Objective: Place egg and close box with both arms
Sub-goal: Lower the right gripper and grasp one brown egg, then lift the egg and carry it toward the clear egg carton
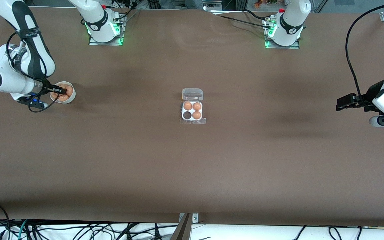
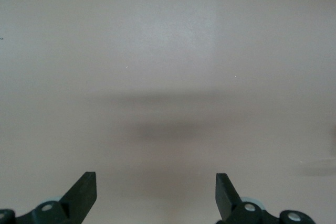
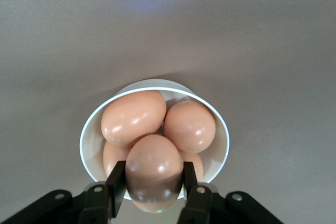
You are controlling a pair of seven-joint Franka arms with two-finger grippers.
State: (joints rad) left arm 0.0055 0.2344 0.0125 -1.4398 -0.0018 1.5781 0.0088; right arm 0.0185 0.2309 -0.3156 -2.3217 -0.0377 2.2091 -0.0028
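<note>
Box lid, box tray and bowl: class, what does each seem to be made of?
The box lid looks like thin clear plastic: the table shows through it. Its tray looks matte white, possibly plastic or pulp. The bowl looks smooth white, likely ceramic or plastic, with an even thin rim.

White bowl (image 1: 72,95) of spare eggs (image 3: 133,116) sits on brown tabletop (image 1: 192,166), toward the right arm's end. Cables (image 1: 78,231) along front edge.
</note>
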